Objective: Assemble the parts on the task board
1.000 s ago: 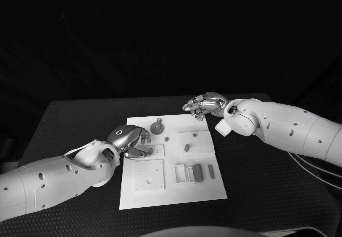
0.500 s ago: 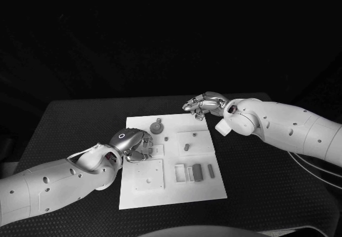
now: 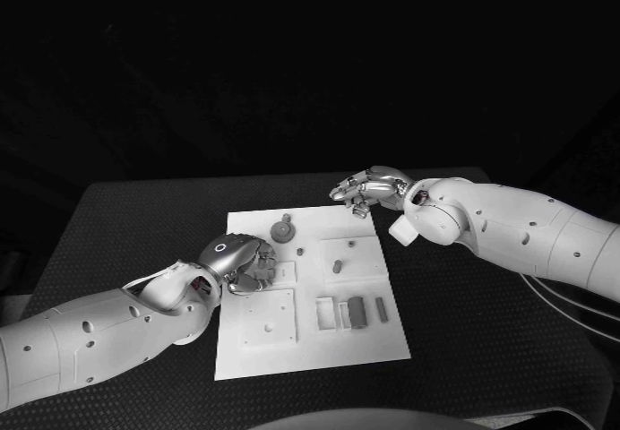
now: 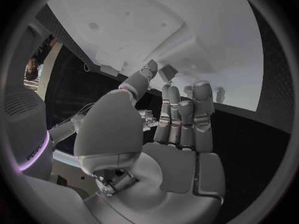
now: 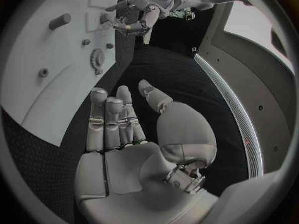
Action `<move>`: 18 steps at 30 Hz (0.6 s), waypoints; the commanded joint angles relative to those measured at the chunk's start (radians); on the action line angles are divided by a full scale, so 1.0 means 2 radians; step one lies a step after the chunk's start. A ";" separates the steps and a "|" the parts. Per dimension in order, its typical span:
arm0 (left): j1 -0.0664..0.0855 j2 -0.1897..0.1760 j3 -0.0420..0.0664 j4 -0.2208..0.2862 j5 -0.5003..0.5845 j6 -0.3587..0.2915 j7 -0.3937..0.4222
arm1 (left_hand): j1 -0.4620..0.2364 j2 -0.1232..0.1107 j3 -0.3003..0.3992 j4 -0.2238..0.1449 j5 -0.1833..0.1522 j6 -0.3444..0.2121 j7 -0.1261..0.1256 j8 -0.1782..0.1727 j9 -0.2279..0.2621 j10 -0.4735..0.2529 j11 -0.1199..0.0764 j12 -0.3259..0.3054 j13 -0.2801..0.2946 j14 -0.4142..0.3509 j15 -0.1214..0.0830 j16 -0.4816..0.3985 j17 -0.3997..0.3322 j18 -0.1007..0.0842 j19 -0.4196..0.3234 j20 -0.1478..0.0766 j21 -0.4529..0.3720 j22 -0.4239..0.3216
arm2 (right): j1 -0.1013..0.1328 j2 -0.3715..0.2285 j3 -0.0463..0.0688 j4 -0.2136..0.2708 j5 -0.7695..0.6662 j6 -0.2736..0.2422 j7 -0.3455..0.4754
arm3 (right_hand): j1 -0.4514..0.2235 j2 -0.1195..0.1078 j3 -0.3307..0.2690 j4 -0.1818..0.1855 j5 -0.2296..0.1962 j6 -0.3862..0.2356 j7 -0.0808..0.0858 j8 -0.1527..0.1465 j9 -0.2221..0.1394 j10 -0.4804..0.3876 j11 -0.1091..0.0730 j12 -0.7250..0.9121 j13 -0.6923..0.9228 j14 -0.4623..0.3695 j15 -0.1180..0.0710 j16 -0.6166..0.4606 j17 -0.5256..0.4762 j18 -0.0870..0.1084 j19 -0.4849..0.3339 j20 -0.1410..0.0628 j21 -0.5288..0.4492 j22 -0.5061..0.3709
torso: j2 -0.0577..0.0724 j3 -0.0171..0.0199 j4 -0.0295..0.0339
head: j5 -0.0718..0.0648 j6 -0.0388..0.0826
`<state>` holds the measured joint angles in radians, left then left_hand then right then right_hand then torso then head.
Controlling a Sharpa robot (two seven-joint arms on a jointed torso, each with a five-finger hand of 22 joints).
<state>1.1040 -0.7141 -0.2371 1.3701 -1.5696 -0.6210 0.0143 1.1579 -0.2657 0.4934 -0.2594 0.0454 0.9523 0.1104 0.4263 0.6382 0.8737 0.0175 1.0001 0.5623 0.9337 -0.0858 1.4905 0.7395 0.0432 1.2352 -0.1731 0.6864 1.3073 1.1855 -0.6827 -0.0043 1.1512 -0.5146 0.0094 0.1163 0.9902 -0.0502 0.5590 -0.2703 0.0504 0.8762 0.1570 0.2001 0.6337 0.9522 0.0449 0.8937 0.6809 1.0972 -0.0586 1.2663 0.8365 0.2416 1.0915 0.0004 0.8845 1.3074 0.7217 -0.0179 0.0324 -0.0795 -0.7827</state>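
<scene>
Board [image 3: 310,345] is lying flat on the bench [image 3: 129,224], between the two hands. Left hand [image 3: 240,263] is hovering over the board's left edge, fingers [image 4: 181,117] held together and pointing at the board, thumb apart from them, gripping nothing. A gear [image 3: 282,233] is sitting on the board just beyond this hand, with a short peg [image 3: 337,266] standing beside the hand toward the board's middle and two dark blocks [image 3: 367,311] lying in recesses nearer the robot. Right hand [image 3: 370,191] is hanging over the bench just off the board's far right corner, fingers [image 5: 112,122] extended side by side with the thumb apart, holding nothing; the gear is lying beyond its fingertips.
</scene>
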 commanded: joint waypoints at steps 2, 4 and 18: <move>0.000 0.004 0.000 -0.003 -0.003 0.004 0.001 | 0.004 0.002 0.005 0.001 0.002 -0.002 0.002 0.000 -0.003 0.002 0.000 0.003 -0.001 0.003 -0.001 0.003 0.000 0.040 0.001 -0.004 0.003 0.012 | 0.000 0.000 0.000 0.000 -0.001 0.005 0.004 | -0.005 0.000 0.000 0.002 0.002 0.000 0.002 -0.003 -0.001 -0.001 0.003 0.002 -0.001 -0.002 0.000 -0.002 -0.001 0.010 0.001 -0.001 -0.003 0.007 | 0.000 0.0001 -0.0001 | 0.000 0.000; 0.000 0.005 0.000 -0.005 -0.003 0.004 0.000 | 0.004 0.003 0.006 0.002 0.002 -0.005 0.002 -0.002 -0.005 0.001 0.000 0.003 -0.001 0.004 -0.001 0.003 0.000 0.040 0.001 -0.004 0.004 0.012 | 0.000 0.000 0.000 0.000 -0.001 0.005 0.004 | -0.005 0.000 0.000 0.002 0.002 0.000 0.002 -0.003 -0.001 -0.001 0.003 0.002 -0.001 -0.002 0.000 -0.002 -0.001 0.010 0.001 -0.001 -0.003 0.007 | 0.000 0.0001 -0.0002 | 0.000 0.000; 0.000 0.010 0.000 -0.016 -0.003 0.018 -0.008 | -0.001 0.006 0.008 0.009 0.002 -0.009 0.005 -0.005 -0.010 0.002 0.001 0.005 -0.002 0.005 -0.001 0.004 0.000 0.039 0.002 -0.005 0.007 0.011 | -0.001 0.000 0.000 0.001 -0.001 0.005 0.004 | -0.005 0.000 0.000 0.002 0.002 0.000 0.002 -0.003 -0.001 -0.001 0.003 0.002 -0.001 -0.002 0.000 -0.002 -0.001 0.010 0.001 -0.001 -0.003 0.007 | 0.000 0.0004 0.0000 | 0.000 0.000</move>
<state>1.1039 -0.6968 -0.2371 1.3381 -1.5704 -0.6066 0.0054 1.1597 -0.2596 0.5083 -0.2445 0.0454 0.9430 0.1191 0.4212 0.6193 0.8737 0.0175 1.0058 0.5598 0.9363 -0.0857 1.4941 0.7394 0.0431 1.2389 -0.1764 0.6936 1.3080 1.1850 -0.6829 -0.0043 1.1511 -0.5146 0.0094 0.1163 0.9901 -0.0502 0.5590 -0.2703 0.0503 0.8761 0.1538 0.2001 0.6337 0.9522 0.0449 0.8935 0.6810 1.0972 -0.0585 1.2663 0.8366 0.2416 1.0912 0.0008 0.8845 1.3074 0.7216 -0.0174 0.0319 -0.0800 -0.7823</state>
